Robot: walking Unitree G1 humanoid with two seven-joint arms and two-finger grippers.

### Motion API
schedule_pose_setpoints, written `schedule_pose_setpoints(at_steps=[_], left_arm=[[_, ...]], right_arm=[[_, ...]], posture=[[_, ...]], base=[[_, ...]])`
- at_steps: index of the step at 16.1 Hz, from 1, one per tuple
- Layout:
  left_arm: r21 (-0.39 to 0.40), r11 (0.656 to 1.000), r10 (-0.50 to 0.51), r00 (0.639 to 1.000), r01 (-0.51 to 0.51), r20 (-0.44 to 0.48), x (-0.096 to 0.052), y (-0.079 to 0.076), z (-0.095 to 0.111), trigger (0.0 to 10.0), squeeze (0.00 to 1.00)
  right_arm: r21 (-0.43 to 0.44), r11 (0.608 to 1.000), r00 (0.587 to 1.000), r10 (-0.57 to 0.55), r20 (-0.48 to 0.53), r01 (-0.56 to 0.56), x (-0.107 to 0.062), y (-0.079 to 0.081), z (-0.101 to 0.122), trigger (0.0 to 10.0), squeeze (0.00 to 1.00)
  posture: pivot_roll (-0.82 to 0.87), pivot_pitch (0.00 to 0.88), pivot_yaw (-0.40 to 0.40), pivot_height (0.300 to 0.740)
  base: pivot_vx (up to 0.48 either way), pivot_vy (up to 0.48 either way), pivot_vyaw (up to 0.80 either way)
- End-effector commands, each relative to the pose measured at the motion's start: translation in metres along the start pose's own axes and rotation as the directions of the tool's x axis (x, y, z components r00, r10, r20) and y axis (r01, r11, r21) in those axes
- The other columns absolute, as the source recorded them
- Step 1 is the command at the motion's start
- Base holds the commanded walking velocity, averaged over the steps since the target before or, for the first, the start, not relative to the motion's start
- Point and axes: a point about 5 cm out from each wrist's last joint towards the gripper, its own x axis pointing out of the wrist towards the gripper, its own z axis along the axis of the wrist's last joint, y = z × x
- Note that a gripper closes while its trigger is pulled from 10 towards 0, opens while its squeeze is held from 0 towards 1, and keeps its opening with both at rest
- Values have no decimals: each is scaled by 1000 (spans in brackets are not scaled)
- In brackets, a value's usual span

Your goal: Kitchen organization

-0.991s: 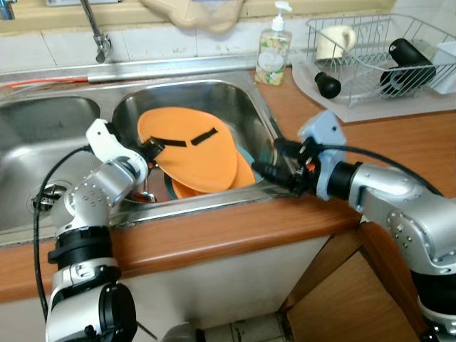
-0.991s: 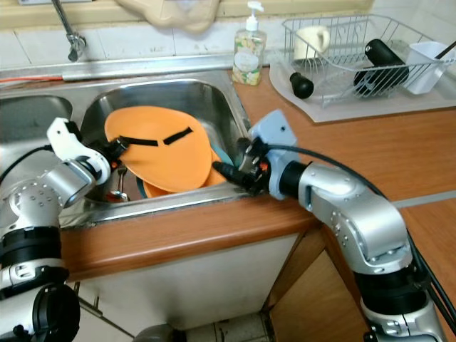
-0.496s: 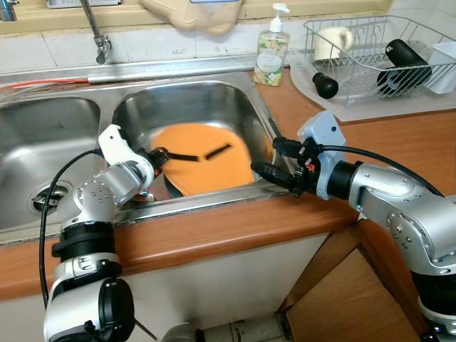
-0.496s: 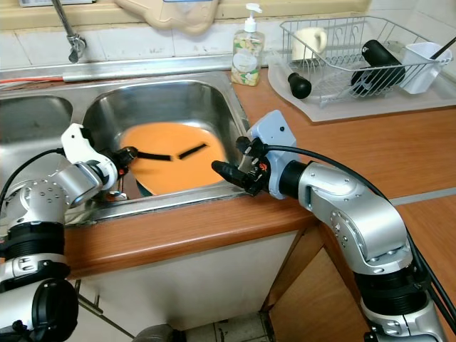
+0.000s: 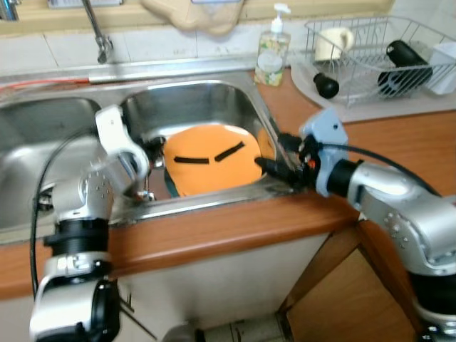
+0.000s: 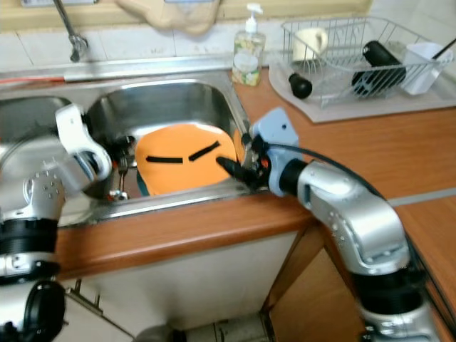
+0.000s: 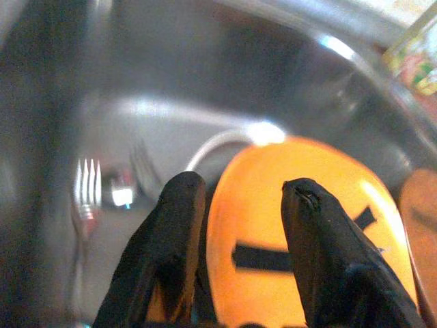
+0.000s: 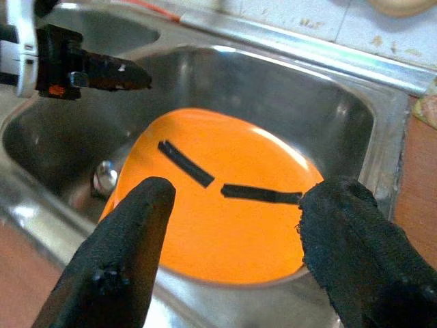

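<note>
One orange plate [image 5: 212, 162] lies tilted in the sink [image 5: 192, 100], toward its front edge. Left gripper [image 7: 239, 225]: jaws spread astride the plate's rim. Right gripper [image 8: 232, 225]: jaws spread, empty, at the sink's right edge. Risk: the glossy plate slipping from a shallow pinch.

The round orange plate with 2 black strips [image 5: 210, 158] lies in the right basin of the steel double sink [image 5: 187, 98]. The left gripper [image 5: 152, 151] is at the plate's left edge, the right gripper [image 5: 273, 157] at its right edge, over the sink rim. Behind the sink, on the wooden counter [image 5: 399, 139], stands the clear soap dispenser bottle [image 5: 271, 53]; to its right sits the wire dish rack [image 5: 370, 53]. A metal fork [image 7: 87, 184] lies in the basin left of the plate.
</note>
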Motion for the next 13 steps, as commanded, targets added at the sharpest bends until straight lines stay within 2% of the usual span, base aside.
schedule_pose_setpoints(at_steps=[1, 2, 3, 4, 5, 6, 7, 9, 10, 11, 13], left_arm=[[128, 992, -16, 1000, 13, 27, -3, -6, 8, 10000, 1000], [148, 989, -11, 1000, 6, 27, -4, -6, 8, 10000, 945], [207, 978, 30, 1000, -30, 4, -7, -2, 7, 10000, 541], [275, 960, 46, 999, -50, 19, -10, 1, 8, 10000, 157], [368, 929, 25, 998, -48, 66, -13, 0, 13, 10000, 0], [490, 870, -24, 987, -59, 160, -18, -3, 21, 10000, 0], [504, 860, -37, 976, -77, 214, -21, -5, 24, 10000, 0], [455, 885, -59, 945, -99, 321, -30, -11, 30, 10000, 0], [453, 884, -56, 935, -116, 349, -33, -12, 31, 10000, 0], [467, 882, -134, 913, -68, 386, -42, -25, 25, 10000, 0], [422, 905, -154, 888, -49, 434, -48, -31, 18, 10000, 0]], right_arm=[[33, 996, 996, -87, 9, 87, -3, -9, 2, 10000, 1000], [31, 995, 995, -98, 6, 98, -3, -10, 2, 10000, 1000], [26, 991, 992, -128, -6, 128, -4, -11, 0, 10000, 1000], [19, 989, 989, -150, -11, 150, -5, -12, -2, 10000, 1000], [15, 984, 984, -175, -7, 176, -6, -12, -2, 10000, 1000], [12, 975, 975, -221, 19, 220, -6, -14, 0, 10000, 1000], [10, 970, 969, -242, 47, 242, -7, -14, 2, 10000, 1000], [16, 957, 955, -288, 70, 288, -7, -12, 1, 10000, 1000], [26, 953, 950, -302, 77, 301, -7, -11, 1, 10000, 1000], [60, 935, 929, -355, 104, 350, -8, -6, -1, 10000, 1000], [50, 913, 904, -407, 131, 404, -8, -2, -3, 10000, 1000]], posture=[[-96, 0, 55, 740], [-97, 0, 56, 740], [-95, 0, 56, 740], [-95, 0, 56, 740], [-95, 0, 55, 740], [-94, 0, 52, 740], [-94, 0, 52, 740], [-97, 0, 47, 740], [-96, 0, 46, 740], [-91, 0, 45, 740], [-93, 0, 51, 740]], base=[[0, 0, 0], [0, 0, 0], [0, 0, 0], [0, 0, 0], [0, 0, 0], [0, 0, 0], [0, 0, 0], [0, 0, 400], [0, 0, 800], [0, 0, 800], [0, 0, 800]])
